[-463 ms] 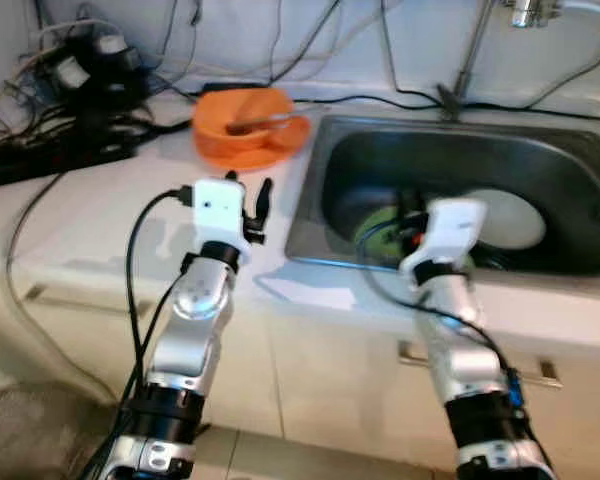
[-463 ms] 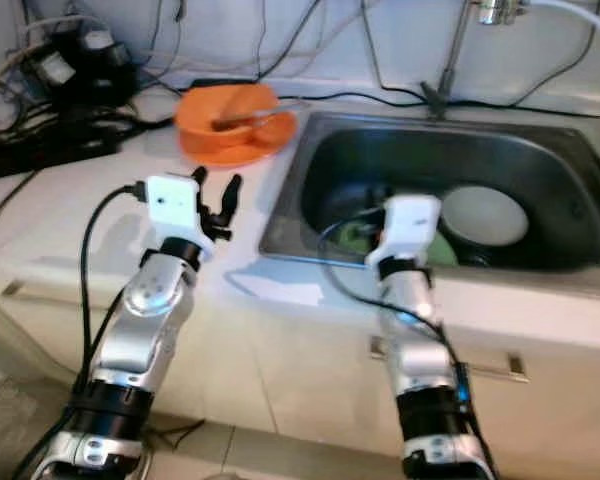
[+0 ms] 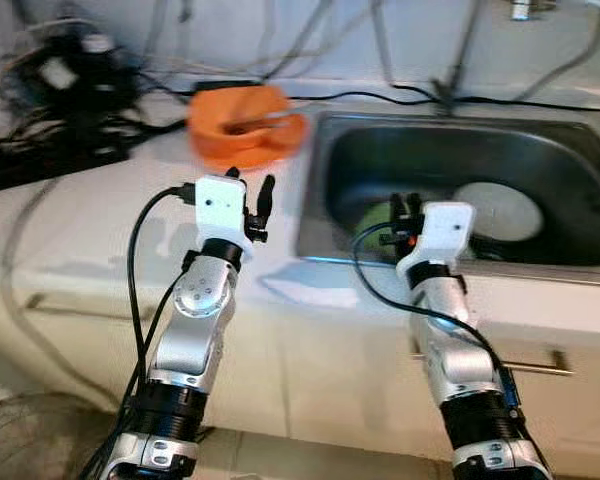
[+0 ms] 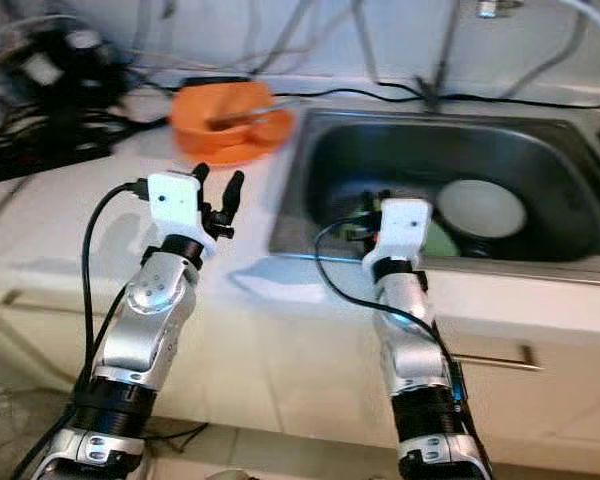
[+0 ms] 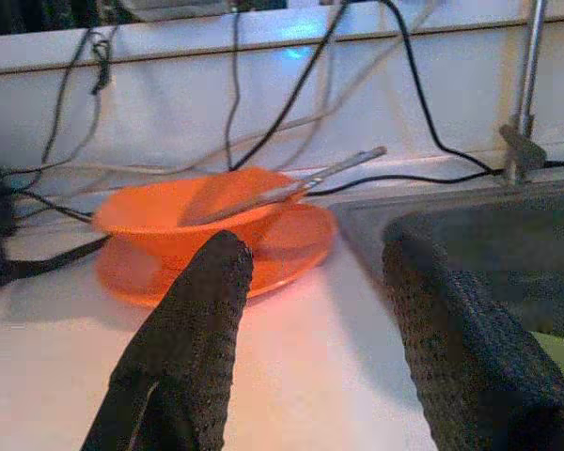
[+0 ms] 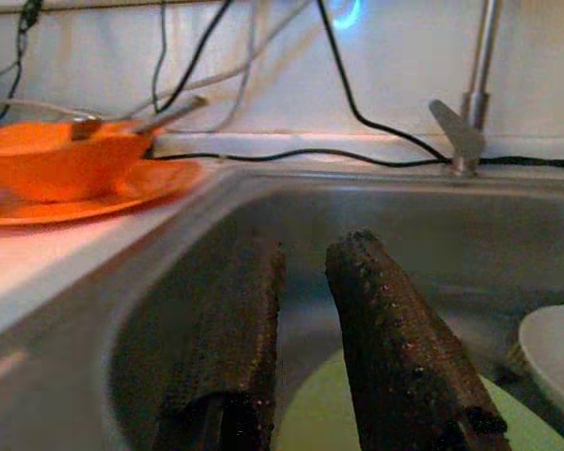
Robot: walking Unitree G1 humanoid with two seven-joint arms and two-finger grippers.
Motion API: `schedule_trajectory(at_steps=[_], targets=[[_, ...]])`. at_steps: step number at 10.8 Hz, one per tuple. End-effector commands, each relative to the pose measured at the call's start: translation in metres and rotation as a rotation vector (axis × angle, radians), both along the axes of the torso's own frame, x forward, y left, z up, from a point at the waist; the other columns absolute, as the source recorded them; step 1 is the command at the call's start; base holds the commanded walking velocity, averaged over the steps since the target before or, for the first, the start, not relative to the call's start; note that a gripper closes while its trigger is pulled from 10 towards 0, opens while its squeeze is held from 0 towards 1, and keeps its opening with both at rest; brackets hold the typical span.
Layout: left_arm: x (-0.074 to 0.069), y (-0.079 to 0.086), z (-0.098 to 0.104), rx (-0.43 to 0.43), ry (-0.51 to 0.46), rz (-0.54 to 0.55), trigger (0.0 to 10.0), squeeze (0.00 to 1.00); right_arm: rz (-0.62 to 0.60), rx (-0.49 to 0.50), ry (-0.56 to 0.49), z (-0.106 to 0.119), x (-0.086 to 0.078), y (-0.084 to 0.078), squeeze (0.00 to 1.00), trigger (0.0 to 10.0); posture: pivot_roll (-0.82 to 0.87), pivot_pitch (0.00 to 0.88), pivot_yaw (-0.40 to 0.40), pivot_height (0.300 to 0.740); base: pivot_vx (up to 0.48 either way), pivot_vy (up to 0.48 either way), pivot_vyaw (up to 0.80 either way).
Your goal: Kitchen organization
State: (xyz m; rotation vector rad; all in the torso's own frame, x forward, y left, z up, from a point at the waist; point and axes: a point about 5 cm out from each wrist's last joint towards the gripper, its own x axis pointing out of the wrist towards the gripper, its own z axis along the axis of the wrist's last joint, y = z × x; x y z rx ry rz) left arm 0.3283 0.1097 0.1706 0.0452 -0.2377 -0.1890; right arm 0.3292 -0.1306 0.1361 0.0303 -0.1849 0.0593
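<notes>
Left wrist — claw point(image 5: 310, 319) spread, empty.

Bare counter point(image 3: 110, 230) before orange bowl point(image 3: 242, 125); sink point(image 3: 580, 150) seemingly holds plates point(image 3: 500, 212).

Domestic kitchen. A stainless-steel sink point(image 3: 540, 150) is sitting recessed in a pale surface point(image 3: 100, 230), with a faucet stem point(image 6: 479, 66) rising at its back edge. A white plate point(image 3: 500, 212) and a green plate point(image 6: 320, 413) are lying in the basin; an orange bowl point(image 5: 183, 221) is resting on an orange plate point(image 5: 291, 240). Cabinet fronts with a bar handle point(image 3: 540, 362) are showing below.
</notes>
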Motion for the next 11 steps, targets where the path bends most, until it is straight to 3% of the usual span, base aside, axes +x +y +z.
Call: schedule_trajectory(at_steps=[1,2,5,11], targets=[[0.0004,0.0019,-0.0003,0.010,0.003,0.009,10.0,0.00,-0.011,0.016,0.004,0.0021,0.0007,-0.0015,0.00,10.0,0.05,0.000,0.070,0.740,0.000,0.341,0.00],[0.0004,0.0018,-0.0002,0.010,0.003,0.009,10.0,0.00,-0.010,0.029,0.003,0.0032,0.0013,-0.0014,0.00,10.0,0.05,0.000,0.069,0.740,0.000,0.345,-0.80],[-0.0002,0.0005,-0.0018,0.013,0.008,0.007,10.0,0.00,-0.008,0.015,-0.033,0.0099,0.0025,0.0002,0.00,10.0,0.05,0.000,0.068,0.740,0.000,0.321,0.00],[0.0016,-0.0001,-0.0029,-0.011,0.022,0.019,10.0,0.00,-0.016,0.020,-0.031,0.0115,0.0068,-0.0009,0.00,10.0,0.05,0.000,0.069,0.740,0.000,0.000,0.00]])
